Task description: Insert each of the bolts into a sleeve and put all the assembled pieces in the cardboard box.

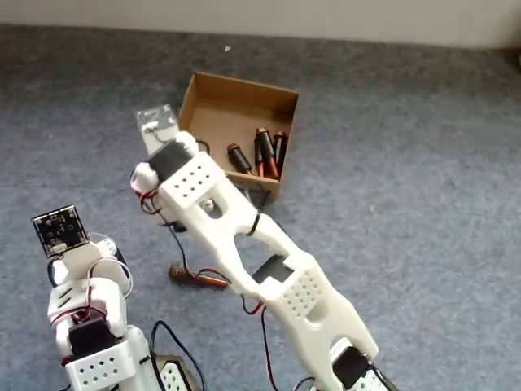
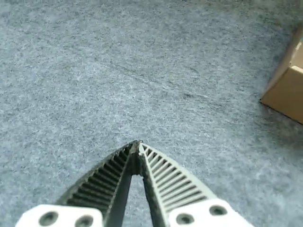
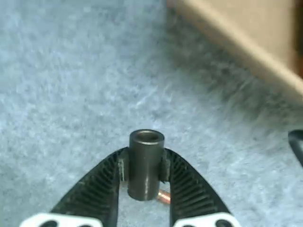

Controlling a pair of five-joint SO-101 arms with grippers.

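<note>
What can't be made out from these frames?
- Right wrist view: most of the bolt on the carpet; the sleeve in the right gripper covers all but a copper tip.
- High view: whether the piece on the carpet is a bare bolt; the right arm and wires cross it.
- High view: how many pieces lie in the cardboard box; they overlap and are too small.
</note>
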